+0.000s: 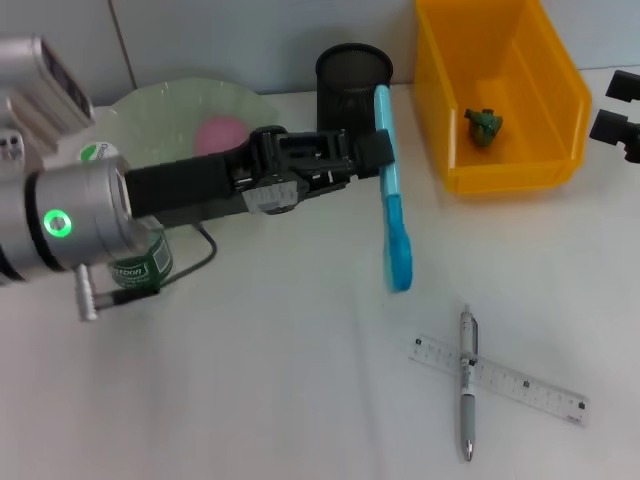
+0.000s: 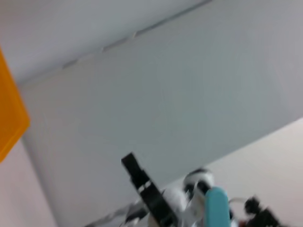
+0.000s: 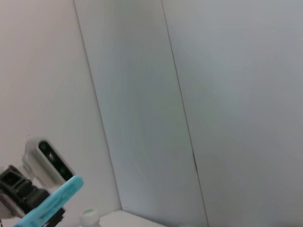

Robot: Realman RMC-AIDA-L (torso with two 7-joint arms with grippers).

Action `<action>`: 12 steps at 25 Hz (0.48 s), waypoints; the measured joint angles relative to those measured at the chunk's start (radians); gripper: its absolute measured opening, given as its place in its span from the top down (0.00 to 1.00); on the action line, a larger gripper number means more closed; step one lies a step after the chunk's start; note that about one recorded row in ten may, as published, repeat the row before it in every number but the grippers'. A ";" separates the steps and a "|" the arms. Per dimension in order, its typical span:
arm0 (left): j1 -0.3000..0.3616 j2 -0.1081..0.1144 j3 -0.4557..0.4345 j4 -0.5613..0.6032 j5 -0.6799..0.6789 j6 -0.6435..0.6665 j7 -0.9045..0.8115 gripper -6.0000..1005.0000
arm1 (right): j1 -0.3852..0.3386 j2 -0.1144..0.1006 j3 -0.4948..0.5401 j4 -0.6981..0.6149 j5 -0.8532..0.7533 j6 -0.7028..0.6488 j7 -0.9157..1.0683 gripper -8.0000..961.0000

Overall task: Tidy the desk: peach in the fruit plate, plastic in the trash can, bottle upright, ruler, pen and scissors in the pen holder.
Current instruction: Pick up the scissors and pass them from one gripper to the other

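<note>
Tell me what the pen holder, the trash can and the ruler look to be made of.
Pen holder: black wire mesh, probably metal; a fine grid shows in its wall. Trash can: bright yellow opaque plastic with a smooth, slightly glossy, moulded look. Ruler: clear hard plastic, most likely; the white desk shows through it and fine black marks run along it.

Probably a lab: bare white desk (image 1: 260, 400), plain wall (image 3: 227, 94).

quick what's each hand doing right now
Left hand: closed on the blue scissors, held up beside the pen holder.
Right hand: parked at the desk's right edge; partly open.
</note>
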 joint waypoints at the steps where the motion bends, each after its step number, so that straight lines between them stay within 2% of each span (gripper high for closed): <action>1: 0.000 0.000 0.000 0.000 0.000 0.000 0.000 0.77 | 0.002 0.002 0.002 0.020 0.002 0.002 -0.021 0.30; 5: 0.000 0.000 0.000 0.000 0.000 0.000 0.000 0.77 | -0.001 0.004 0.004 0.069 0.042 0.003 -0.081 0.30; 6: -0.023 -0.002 0.109 -0.221 -0.255 -0.021 0.202 0.77 | -0.008 0.006 0.005 0.098 0.078 0.005 -0.116 0.30; 7: -0.023 -0.002 0.109 -0.221 -0.255 -0.021 0.202 0.77 | -0.012 0.007 0.005 0.117 0.098 0.006 -0.135 0.30; 8: -0.028 -0.003 0.231 -0.307 -0.459 -0.021 0.331 0.77 | -0.012 0.007 0.005 0.117 0.098 0.006 -0.135 0.30; 9: -0.015 -0.003 0.337 -0.327 -0.611 -0.027 0.404 0.77 | -0.015 0.008 0.003 0.141 0.118 0.008 -0.157 0.30; 10: -0.015 -0.003 0.337 -0.327 -0.611 -0.027 0.404 0.77 | -0.015 0.008 0.003 0.141 0.118 0.008 -0.157 0.30; 11: 0.006 -0.003 0.444 -0.329 -0.738 -0.045 0.460 0.77 | -0.014 0.015 -0.002 0.150 0.117 0.009 -0.174 0.30; 12: 0.006 -0.003 0.444 -0.329 -0.738 -0.045 0.460 0.77 | -0.014 0.021 -0.005 0.153 0.117 0.010 -0.187 0.31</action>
